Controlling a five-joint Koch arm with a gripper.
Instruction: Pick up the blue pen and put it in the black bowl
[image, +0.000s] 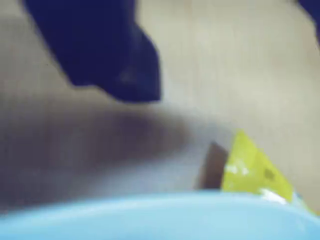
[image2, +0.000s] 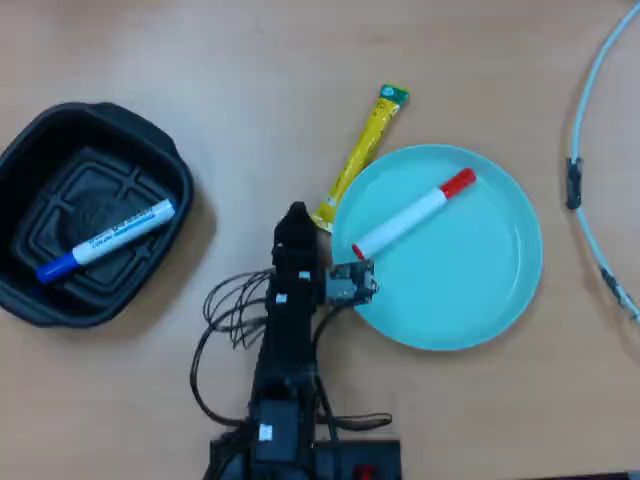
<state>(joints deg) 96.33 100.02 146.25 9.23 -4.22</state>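
Blue pen inside black bowl, gripper well apart

The wrist view was blurred; the gripper showed 2 dark tips, and the teal plate was cut off below.

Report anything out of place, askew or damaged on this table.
Nothing looks spilled or damaged. The blue pen lies slantwise in the black bowl. The red-capped marker rests diagonally on the teal plate, and the yellow sachet lies with its lower end against the plate's rim.
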